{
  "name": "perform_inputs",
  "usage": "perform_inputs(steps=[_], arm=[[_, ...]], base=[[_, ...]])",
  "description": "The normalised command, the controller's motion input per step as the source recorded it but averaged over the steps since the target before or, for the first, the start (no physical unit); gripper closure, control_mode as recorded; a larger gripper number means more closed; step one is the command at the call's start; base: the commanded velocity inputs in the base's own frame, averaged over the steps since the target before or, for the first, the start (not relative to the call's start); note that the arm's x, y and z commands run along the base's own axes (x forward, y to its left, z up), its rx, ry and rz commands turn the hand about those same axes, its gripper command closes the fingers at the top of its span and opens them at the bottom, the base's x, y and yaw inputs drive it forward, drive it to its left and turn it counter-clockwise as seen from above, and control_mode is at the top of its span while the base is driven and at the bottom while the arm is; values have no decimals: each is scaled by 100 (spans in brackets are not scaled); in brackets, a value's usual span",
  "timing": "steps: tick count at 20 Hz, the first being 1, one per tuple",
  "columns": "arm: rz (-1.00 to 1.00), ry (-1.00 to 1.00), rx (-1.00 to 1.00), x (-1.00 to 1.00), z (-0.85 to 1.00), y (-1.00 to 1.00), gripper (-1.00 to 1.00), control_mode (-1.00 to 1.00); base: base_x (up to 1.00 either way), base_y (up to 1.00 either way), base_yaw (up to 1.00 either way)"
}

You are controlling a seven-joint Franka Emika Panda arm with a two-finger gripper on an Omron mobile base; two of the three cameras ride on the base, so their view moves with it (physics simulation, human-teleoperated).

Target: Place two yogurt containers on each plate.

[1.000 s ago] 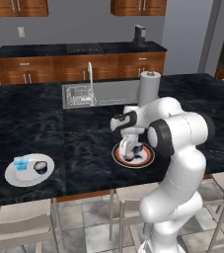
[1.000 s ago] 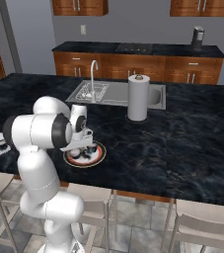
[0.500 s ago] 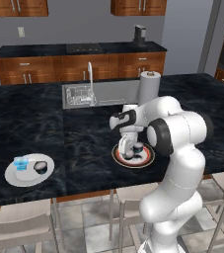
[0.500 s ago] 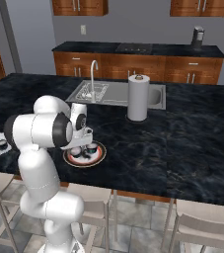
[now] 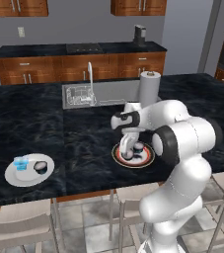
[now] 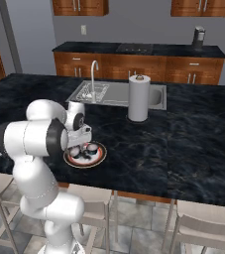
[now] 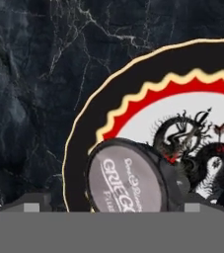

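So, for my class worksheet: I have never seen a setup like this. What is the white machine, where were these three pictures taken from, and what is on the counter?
It is a white robot arm on a driving base, in a simulated kitchen. Two pictures come from cameras on the base, behind the arm to its left and right. The third looks along its end effector.

On the black marble counter lies a plain white plate carrying a translucent light blue cup and a dark round cup. There is also a patterned plate with an orange-red rim. The open end effector hangs over a dark grey-lidded cup on that plate, gripping nothing. A paper towel roll and a steel sink are behind.
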Motion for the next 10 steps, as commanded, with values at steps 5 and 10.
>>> perform_inputs(steps=[5,10], arm=[[0,-14,0,5,28,0,-100,-100],[0,-22,0,-2,38,-2,-100,-100]], base=[[0,0,0],[0,0,0]])
